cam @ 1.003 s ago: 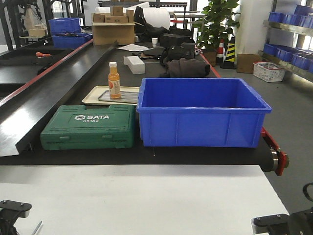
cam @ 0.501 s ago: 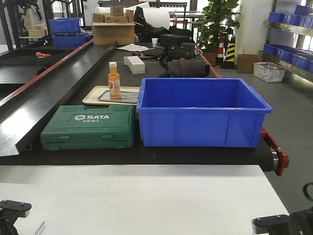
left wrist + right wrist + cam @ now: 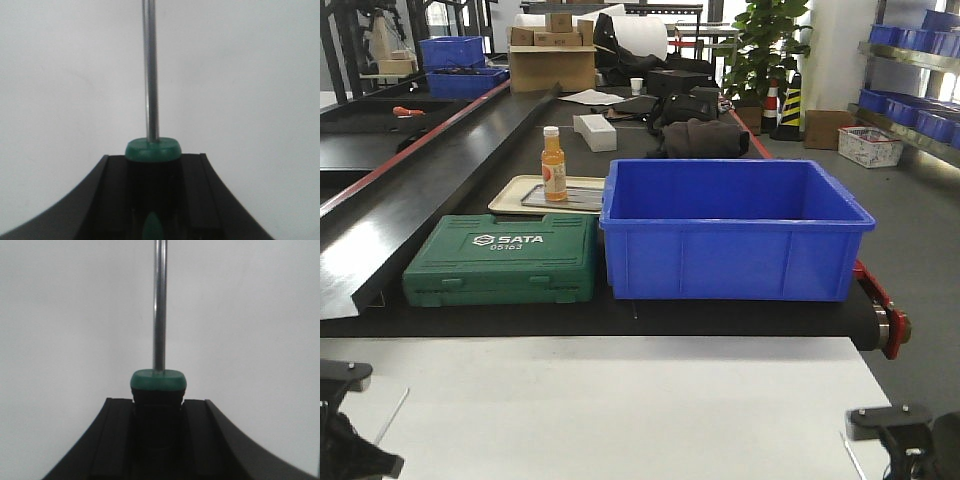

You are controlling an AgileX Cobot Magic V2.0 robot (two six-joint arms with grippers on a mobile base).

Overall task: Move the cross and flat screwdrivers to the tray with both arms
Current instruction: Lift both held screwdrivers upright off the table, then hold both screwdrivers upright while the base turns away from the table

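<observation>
Left wrist-mounted view, item 1: left gripper [image 3: 152,172]. Its black jaws are drawn in tight on the dark handle of the left-hand screwdriver [image 3: 151,151]. The green collar sits just past the jaw ends. The silver shaft runs straight up and out of the top edge (tip unseen, so cross or flat cannot be told). Plain white surface behind.

Right wrist-mounted view, item 2: right gripper [image 3: 159,412]. Its jaws are likewise clamped on the handle of the right-hand screwdriver [image 3: 159,381]. Green collar just beyond the jaw ends, shaft straight up and out of the picture. Tip type cannot be told.

Exterior front-facing view, item 3: white worktop [image 3: 620,400].
- Left arm [image 3: 350,460] at the near left corner, with a thin shaft slanting out beside it.
- Right arm [image 3: 890,420] at the near right corner, by the right edge, with a thin shaft beside it too.
- The two arms are well apart.

Same view, item 4: black conveyor belt [image 3: 650,318] beyond the worktop's far edge, carrying:
- green SATA case [image 3: 505,260], towards the left;
- blue bin [image 3: 735,230], just beside the case on its right;
- beige tray [image 3: 510,195], behind the case;
- orange bottle [image 3: 553,165], upright in the beige tray;
- flat grey piece [image 3: 578,197], lying in the beige tray (what it is cannot be told).
</observation>
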